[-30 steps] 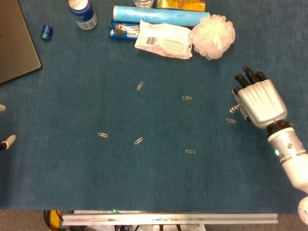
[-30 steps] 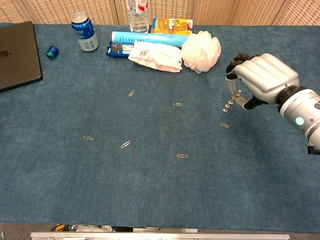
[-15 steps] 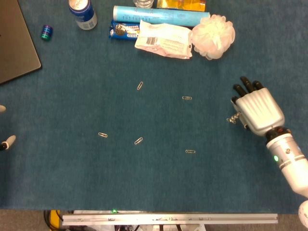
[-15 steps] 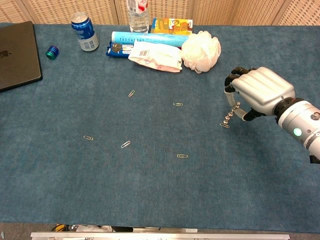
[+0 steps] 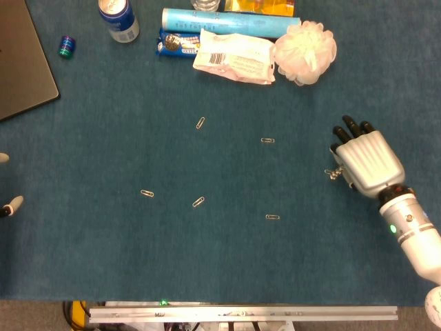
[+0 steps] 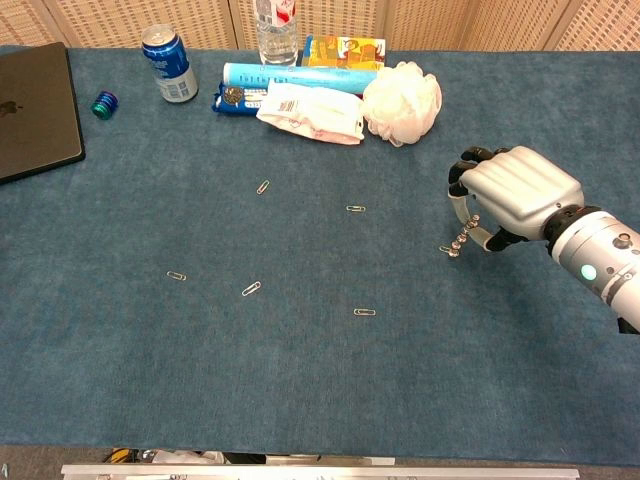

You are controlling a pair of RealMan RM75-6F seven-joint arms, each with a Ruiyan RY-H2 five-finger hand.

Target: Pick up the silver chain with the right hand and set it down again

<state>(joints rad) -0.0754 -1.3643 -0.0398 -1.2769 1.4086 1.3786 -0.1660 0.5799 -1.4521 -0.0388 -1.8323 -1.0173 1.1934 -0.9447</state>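
Silver chain [image 6: 461,239] hangs short from the right hand [image 6: 508,197], pinched between thumb and fingers, its lower end at or just above the blue counter [image 6: 300,350] beside a paperclip [image 6: 447,250], low enough, it seems, for a gentle release.

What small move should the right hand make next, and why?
Probably open the fingers to release. The right hand holds the silver chain low, its lower end seemingly at the blue table cloth beside a paper clip.
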